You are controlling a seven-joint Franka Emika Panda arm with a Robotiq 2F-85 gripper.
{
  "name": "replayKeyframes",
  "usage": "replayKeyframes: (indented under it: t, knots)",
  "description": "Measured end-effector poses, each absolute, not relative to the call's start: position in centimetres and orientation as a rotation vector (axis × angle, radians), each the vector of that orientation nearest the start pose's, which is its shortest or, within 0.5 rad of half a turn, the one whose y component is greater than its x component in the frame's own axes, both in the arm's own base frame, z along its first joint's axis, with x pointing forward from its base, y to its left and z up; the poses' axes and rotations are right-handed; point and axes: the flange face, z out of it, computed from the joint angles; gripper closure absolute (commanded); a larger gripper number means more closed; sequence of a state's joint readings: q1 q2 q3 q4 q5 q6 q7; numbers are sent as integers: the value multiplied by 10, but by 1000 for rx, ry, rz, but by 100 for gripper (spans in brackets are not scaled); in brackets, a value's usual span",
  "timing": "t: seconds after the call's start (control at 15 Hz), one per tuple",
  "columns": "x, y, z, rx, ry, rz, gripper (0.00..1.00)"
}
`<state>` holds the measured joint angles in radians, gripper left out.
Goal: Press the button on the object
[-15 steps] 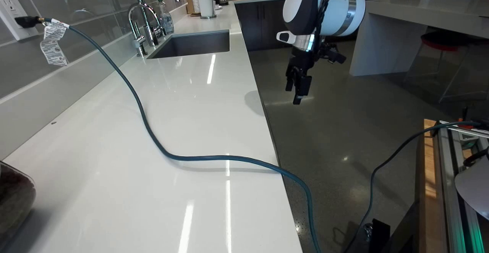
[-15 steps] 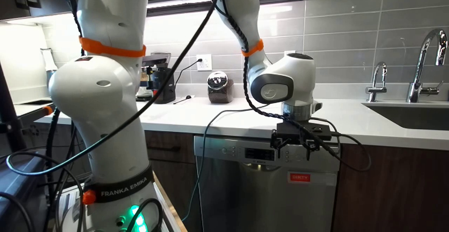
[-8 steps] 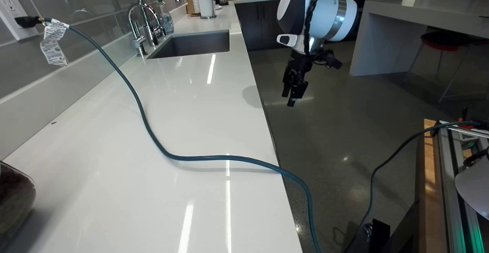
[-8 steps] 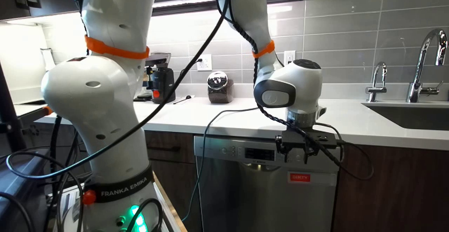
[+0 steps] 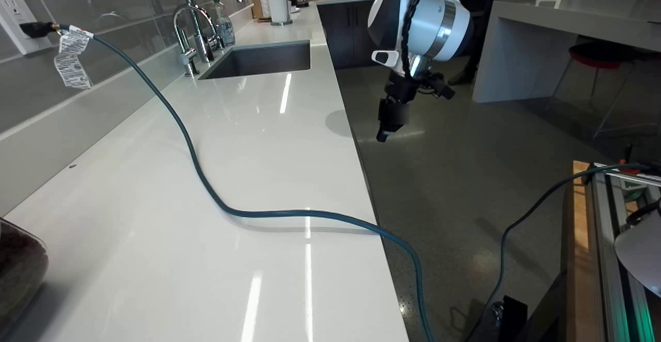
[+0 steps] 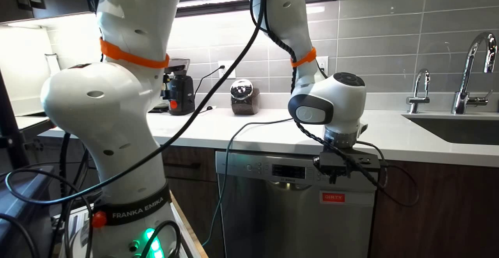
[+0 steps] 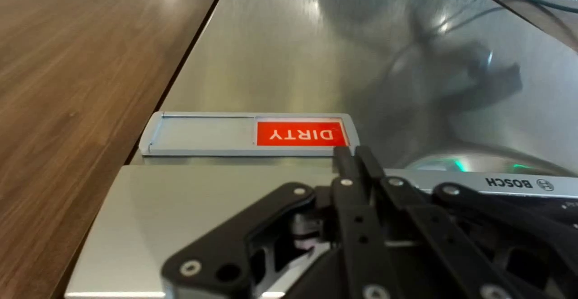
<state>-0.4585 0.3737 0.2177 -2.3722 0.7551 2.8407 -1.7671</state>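
Observation:
A steel Bosch dishwasher (image 6: 288, 219) sits below the counter in an exterior view, its control strip carrying a dark display (image 6: 288, 171) and small buttons (image 6: 255, 167) to the left of it. The buttons at the right end of the strip are largely behind my gripper (image 6: 332, 180), which hangs in front of the panel. In the wrist view my gripper (image 7: 355, 151) points past the dishwasher's top edge, near the red DIRTY sign (image 7: 301, 134); its fingertips are nearly together, nothing between them. My gripper (image 5: 382, 138) hangs beside the counter edge, over the floor. Contact with any button cannot be made out.
A white countertop (image 5: 155, 259) runs along the wall, with a teal cable (image 5: 289, 213) across it and over its edge. Also on the counter are a sink (image 6: 456, 127), a glass jar (image 6: 245, 102) and a black grinder (image 6: 181, 94). A person (image 5: 480, 37) stands in the background.
The jaws have come together from wide apart. My arm has shifted toward the sink side and slightly lower, closer to the counter edge. A person has come into view behind.

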Motion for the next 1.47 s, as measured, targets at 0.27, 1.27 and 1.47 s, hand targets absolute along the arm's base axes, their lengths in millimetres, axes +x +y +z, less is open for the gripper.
replayKeyframes:
  t: [0.27, 1.27, 1.47]
  knots:
    - [488, -148, 166, -2734, -1155, -506, 100]
    - [505, -142, 149, -2666, -1144, -625, 100]
    - [507, -140, 148, -2658, -1142, -642, 100]
